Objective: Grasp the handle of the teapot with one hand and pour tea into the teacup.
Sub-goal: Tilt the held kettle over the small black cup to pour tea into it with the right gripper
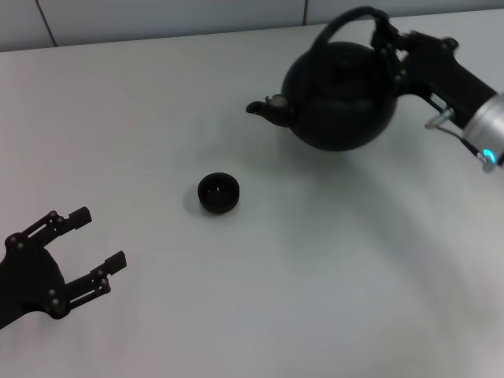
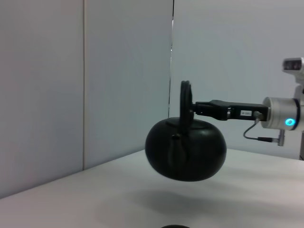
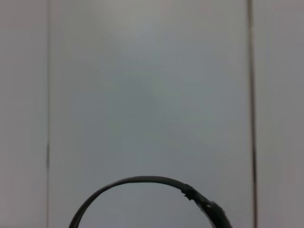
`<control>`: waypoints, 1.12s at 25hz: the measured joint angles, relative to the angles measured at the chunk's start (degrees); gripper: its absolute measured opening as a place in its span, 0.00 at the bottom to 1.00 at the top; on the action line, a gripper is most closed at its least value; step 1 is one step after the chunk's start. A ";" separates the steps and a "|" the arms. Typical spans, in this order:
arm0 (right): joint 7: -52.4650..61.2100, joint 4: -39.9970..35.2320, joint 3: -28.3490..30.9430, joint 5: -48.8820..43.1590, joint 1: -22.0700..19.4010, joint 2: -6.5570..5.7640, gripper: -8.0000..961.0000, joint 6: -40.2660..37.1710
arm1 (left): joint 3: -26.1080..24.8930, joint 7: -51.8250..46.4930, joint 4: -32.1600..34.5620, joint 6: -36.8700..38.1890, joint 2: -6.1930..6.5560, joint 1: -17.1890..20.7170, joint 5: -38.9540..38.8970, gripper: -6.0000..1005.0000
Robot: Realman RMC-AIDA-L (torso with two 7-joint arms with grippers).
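The round black teapot hangs above the table at the back right, its spout pointing left toward the cup. My right gripper is shut on its arched black handle. The left wrist view shows the teapot clear of the table, held by the right gripper at the handle. The handle's arc also shows in the right wrist view. The small black teacup stands on the table in the middle, left of and nearer than the teapot. My left gripper is open and empty at the near left.
The white table stretches all around. A pale panelled wall stands behind it. The teapot's shadow lies on the table under it.
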 joint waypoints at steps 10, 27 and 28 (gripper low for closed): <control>15.01 -8.26 0.01 -19.23 5.73 -0.28 0.10 3.96 | -0.60 0.49 -0.65 0.04 -0.16 0.07 -1.03 0.81; 5.03 -11.25 -0.82 -20.12 6.01 -0.10 0.10 3.38 | -0.68 0.51 -0.81 0.04 -0.22 -0.13 -1.48 0.81; 4.43 -11.32 -1.08 -20.13 6.12 -0.09 0.10 3.35 | -0.75 0.52 -0.82 0.04 -0.29 -0.17 -1.47 0.81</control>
